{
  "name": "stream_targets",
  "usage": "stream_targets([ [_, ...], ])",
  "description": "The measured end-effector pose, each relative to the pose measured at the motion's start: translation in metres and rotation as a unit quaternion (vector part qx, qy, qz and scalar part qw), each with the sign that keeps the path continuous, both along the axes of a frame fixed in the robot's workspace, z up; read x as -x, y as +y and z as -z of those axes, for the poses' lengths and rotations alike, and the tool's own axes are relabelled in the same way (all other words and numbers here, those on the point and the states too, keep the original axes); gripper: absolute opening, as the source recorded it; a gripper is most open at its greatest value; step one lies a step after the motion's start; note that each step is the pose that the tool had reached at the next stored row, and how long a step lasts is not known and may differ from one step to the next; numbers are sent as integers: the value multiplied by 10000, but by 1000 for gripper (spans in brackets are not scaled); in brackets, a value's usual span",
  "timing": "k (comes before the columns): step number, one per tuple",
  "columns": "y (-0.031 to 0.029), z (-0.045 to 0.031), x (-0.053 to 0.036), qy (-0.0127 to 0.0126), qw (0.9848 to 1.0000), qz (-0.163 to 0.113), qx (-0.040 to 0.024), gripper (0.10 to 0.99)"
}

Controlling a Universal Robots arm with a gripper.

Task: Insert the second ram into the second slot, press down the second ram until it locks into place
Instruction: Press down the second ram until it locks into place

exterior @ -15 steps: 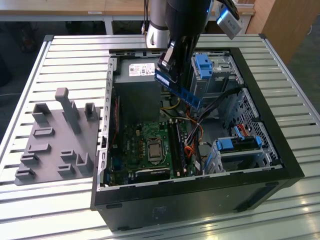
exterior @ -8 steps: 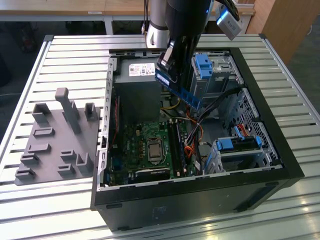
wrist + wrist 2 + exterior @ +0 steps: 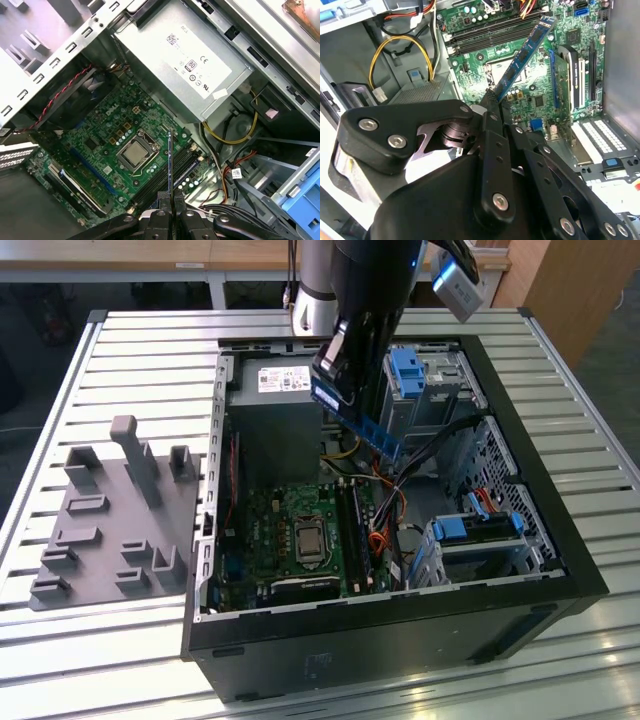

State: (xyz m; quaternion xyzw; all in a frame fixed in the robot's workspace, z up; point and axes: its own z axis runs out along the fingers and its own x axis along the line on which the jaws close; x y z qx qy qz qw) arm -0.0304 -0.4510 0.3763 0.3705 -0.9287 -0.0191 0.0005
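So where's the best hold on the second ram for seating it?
Much as the gripper has it: jaws across the two flat faces near the middle of its length, approached from the top long edge. The second ram is a thin flat strip, so the rest of its length is left free.

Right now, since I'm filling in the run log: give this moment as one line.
gripper: shut on second ram | second ram: tilted, in air over open computer case | memory slots: second ram not inserted

Counter was ribbed bare metal w/ dull sheen. Matt grey plastic on the fixture block. PC case looked matt black; power supply plain grey sheet metal w/ paper label. Glossy blue board on the second ram. Matt black hand, shiny screws.
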Motion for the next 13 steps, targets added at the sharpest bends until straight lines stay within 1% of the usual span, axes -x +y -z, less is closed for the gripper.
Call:
stream_targets([
  [13, 0, 1, 0, 0, 9996, 265, 1, 137],
])
